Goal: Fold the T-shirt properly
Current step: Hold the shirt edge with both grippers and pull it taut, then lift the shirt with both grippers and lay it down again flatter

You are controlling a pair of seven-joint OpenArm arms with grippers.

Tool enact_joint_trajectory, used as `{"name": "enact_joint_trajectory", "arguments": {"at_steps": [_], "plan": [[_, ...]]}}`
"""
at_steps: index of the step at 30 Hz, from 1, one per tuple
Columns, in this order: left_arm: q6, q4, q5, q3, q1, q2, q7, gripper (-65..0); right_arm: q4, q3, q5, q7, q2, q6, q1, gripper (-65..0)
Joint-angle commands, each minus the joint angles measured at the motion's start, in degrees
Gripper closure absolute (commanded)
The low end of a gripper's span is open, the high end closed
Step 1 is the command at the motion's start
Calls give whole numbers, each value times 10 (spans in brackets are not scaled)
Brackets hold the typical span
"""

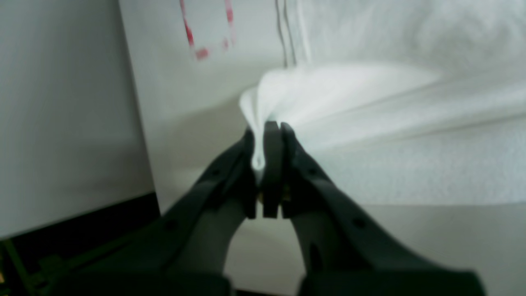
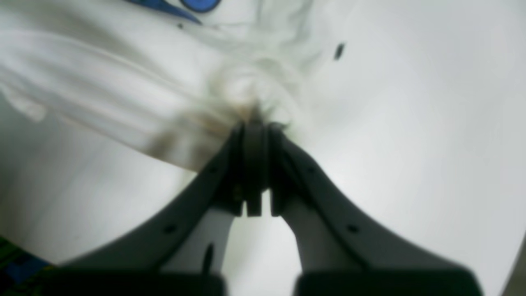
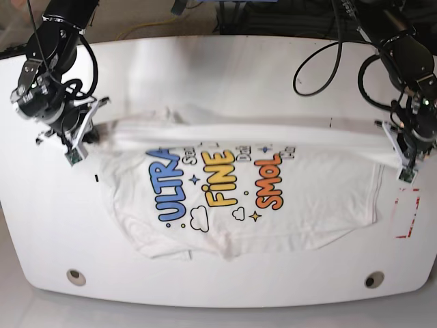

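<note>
Both grippers, left (image 1: 271, 127) and right (image 2: 254, 125), are clamped on T-shirt (image 3: 273, 212) edges, fabric stretched taut over the table (image 3: 218, 75).

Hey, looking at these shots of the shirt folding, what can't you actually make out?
- T-shirt small print words, base view: too small.
- Its back: hidden underneath.
- Fabric inside the left gripper, left wrist view: blurred, covered by jaws.
- Right gripper pinch, right wrist view: blurred.
- Red marking: cut off at the top.

A white T-shirt (image 3: 239, 198) lies print-up on a white table (image 3: 205, 68), its far edge pulled taut between two arms — the right gripper (image 3: 87, 137) pinching one end, the left gripper (image 3: 398, 152) the other. Red markings (image 3: 407, 217) sit near the left gripper.
</note>
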State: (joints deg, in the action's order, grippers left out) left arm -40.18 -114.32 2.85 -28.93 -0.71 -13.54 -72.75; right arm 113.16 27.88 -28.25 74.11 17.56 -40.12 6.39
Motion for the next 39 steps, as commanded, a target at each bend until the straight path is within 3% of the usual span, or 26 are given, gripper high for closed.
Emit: {"name": "enact_joint_trajectory", "arguments": {"at_steps": [1,5,11,19,24,31,35,39], "plan": [[2,-8,-15,-12,27,-11,33,0,11,12,6,-8,-2,1,17,0],[2,-6,-16,-15,95,-10,90,0,11,19,8,-8,-25,1,65,0],[2,-4,-21,-16,126,25,148,0,8,19,12,-9,-40,1,82,0],[2,-4,-99,4,124,41,148,0,0,19,12,-7,-37,1,64,0],[2,-4,-100,-35,148,41,148,0,0,20,12,-7,-36,1,89,0],[2,-4,-98,-35,179,42,147,0,3,20,7,-10,-43,1,121,0],[2,-4,-97,-33,161,54,149,0,1,19,12,-12,-52,1,98,0],[2,-4,-101,-16,80,67,146,0,-2,16,13,-12,-54,1,39,0]]}}
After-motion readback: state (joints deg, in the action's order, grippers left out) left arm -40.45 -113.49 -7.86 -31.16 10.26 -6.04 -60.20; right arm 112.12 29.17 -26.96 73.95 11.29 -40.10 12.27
